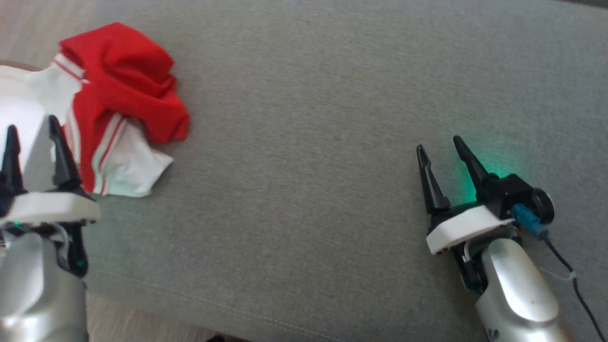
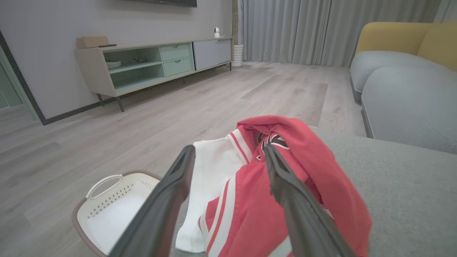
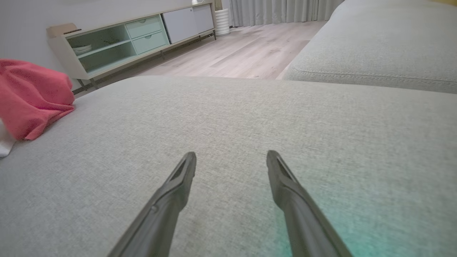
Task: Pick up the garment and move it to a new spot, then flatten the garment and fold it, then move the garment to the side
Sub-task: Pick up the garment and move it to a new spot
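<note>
A crumpled red and white garment (image 1: 118, 99) lies bunched at the left end of the grey cushion (image 1: 323, 142). My left gripper (image 1: 32, 126) hovers open at its near left side, its fingers apart with nothing between them. In the left wrist view the garment (image 2: 257, 200) sits just beyond the spread fingers of the left gripper (image 2: 228, 151). My right gripper (image 1: 439, 142) stands open above bare cushion far to the right. The right wrist view shows that gripper (image 3: 231, 157) open, with the garment (image 3: 32, 98) at the far left.
A white laundry basket (image 2: 107, 207) stands on the wooden floor (image 2: 178, 110) beside the cushion's left edge. A low TV cabinet (image 2: 153, 64) lines the wall beyond. Another grey and yellow sofa (image 2: 407, 82) stands further off. A dark cable (image 1: 570, 275) trails from my right wrist.
</note>
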